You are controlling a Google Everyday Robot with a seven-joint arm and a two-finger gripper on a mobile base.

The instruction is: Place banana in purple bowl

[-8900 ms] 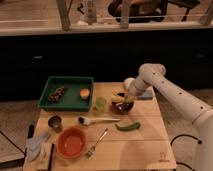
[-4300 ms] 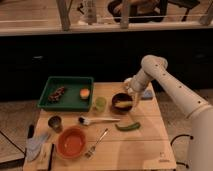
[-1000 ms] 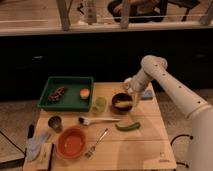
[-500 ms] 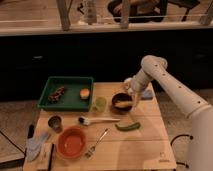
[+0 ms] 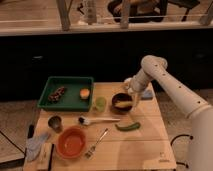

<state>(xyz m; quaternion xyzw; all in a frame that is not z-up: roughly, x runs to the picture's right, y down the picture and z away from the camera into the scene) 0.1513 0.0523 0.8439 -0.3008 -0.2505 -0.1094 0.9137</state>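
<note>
The purple bowl [image 5: 115, 99] stands on the wooden table, right of centre. The pale yellow banana [image 5: 125, 104] lies inside it. My gripper [image 5: 133, 96] hangs just above the bowl's right rim, at the end of the white arm that reaches in from the right. It stands slightly above the banana and holds nothing that I can see.
A green tray [image 5: 70, 80] at the back left holds a brown item [image 5: 57, 94] and an orange fruit [image 5: 85, 93]. Also on the table are a green cup [image 5: 100, 104], a brush [image 5: 97, 120], a green vegetable [image 5: 128, 126], an orange bowl [image 5: 71, 143], a fork [image 5: 96, 143], a metal cup [image 5: 55, 122] and a blue sponge [image 5: 147, 94].
Early on the gripper was low over the bowl; it has since risen up and to the right, leaving the banana in the bowl. Nothing has moved in the last second.
</note>
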